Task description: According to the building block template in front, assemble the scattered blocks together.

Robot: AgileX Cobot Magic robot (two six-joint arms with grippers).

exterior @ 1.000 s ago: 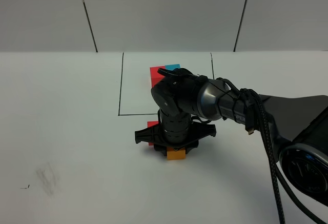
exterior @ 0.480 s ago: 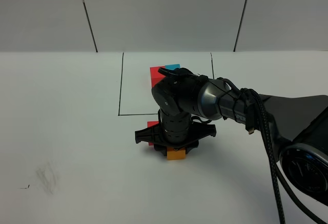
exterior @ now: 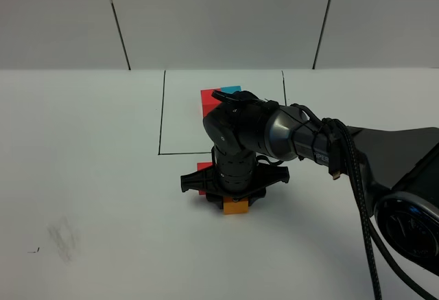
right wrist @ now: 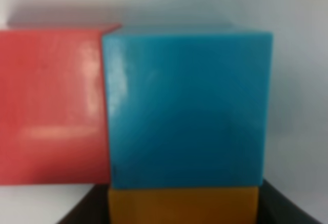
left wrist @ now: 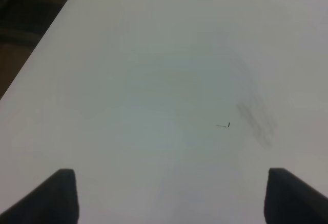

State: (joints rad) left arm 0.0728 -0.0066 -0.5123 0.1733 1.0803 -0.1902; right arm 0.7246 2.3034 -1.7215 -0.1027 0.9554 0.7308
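In the right wrist view the teal-blue block [right wrist: 187, 106] stands flush against the red block [right wrist: 51, 106], and the orange block [right wrist: 182, 206] touches the teal one's near face. My right gripper [exterior: 235, 198] points straight down over them, shut on the orange block [exterior: 236, 207], with dark fingers [right wrist: 82, 215] on both sides of it. From above, only a corner of the red block [exterior: 203, 168] shows and the teal one is hidden. The template's red [exterior: 209, 98] and teal [exterior: 233, 90] cubes sit inside the black frame [exterior: 162, 114]. Its orange cube is hidden by the arm. My left gripper [left wrist: 177, 196] hangs open over bare table.
The right arm and its cable [exterior: 357, 176] stretch in from the right across the table's middle. A grey smudge [exterior: 63, 238] and a small black mark [left wrist: 225, 125] lie at the front left. The table's left edge [left wrist: 36, 55] shows in the left wrist view.
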